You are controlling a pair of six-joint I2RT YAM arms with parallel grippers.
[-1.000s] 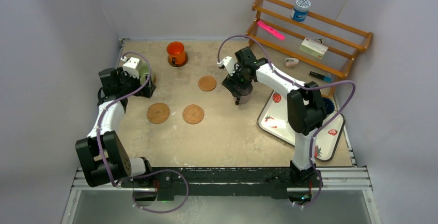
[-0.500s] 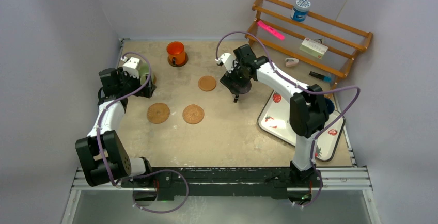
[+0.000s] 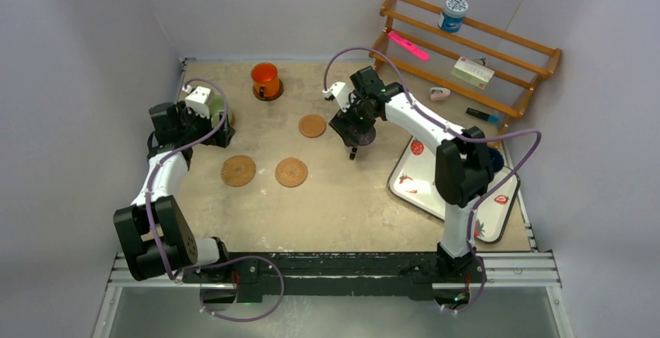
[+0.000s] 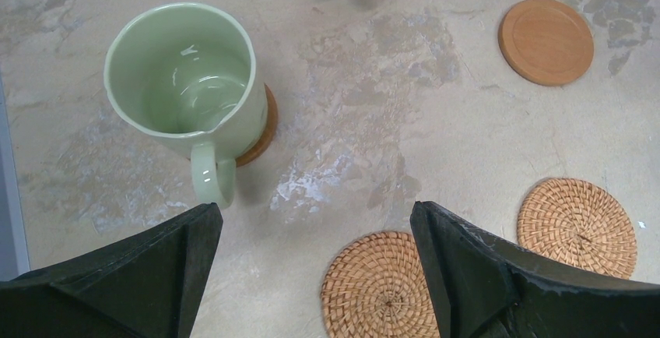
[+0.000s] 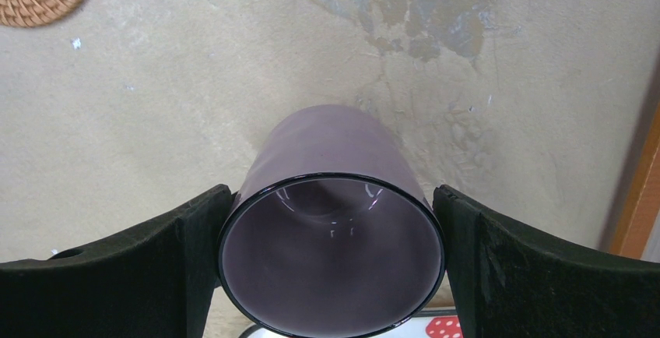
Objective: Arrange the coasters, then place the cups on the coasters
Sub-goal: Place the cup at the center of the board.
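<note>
The right gripper [image 5: 332, 225] has its jaws spread wide and pressed against both sides of a purple cup [image 5: 331, 147], gripping it right of the orange cup [image 3: 265, 79] and nearer the arm bases. The left gripper [image 4: 315, 221] is wide open and holds nothing. Just ahead of it a green cup [image 4: 183, 81] stands on a brown coaster [image 4: 265, 124], left of the orange cup. The orange cup sits on a dark coaster [image 3: 268, 93]. A smooth coaster [image 3: 312, 125] and two woven coasters [image 3: 238, 170] [image 3: 291, 172] lie bare, nearer than the orange cup.
</note>
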